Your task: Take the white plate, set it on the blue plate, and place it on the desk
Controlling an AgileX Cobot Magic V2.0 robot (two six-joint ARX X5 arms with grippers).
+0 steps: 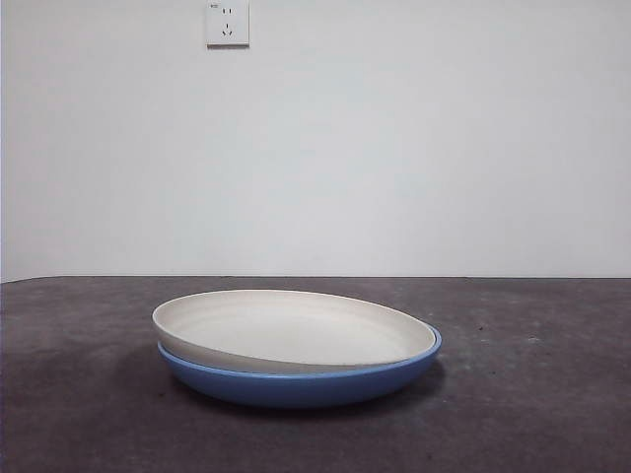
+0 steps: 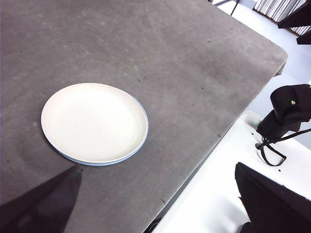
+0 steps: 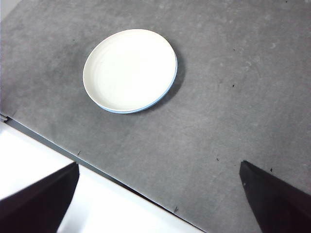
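The white plate (image 1: pixel 296 328) lies nested in the blue plate (image 1: pixel 306 382) on the desk (image 1: pixel 532 394) — slightly askew, its left edge riding higher. Both grippers hang high and well apart from the stack, the left gripper (image 2: pixel 160 204) and right gripper (image 3: pixel 160 199) with jaws spread wide — neither holds anything.

There are two plates, one white plate (image 1: pixel 296 328) and one blue plate (image 1: pixel 306 384), on one surface (image 1: pixel 532 394), plus one wall socket (image 1: pixel 227 24) and two end effectors.
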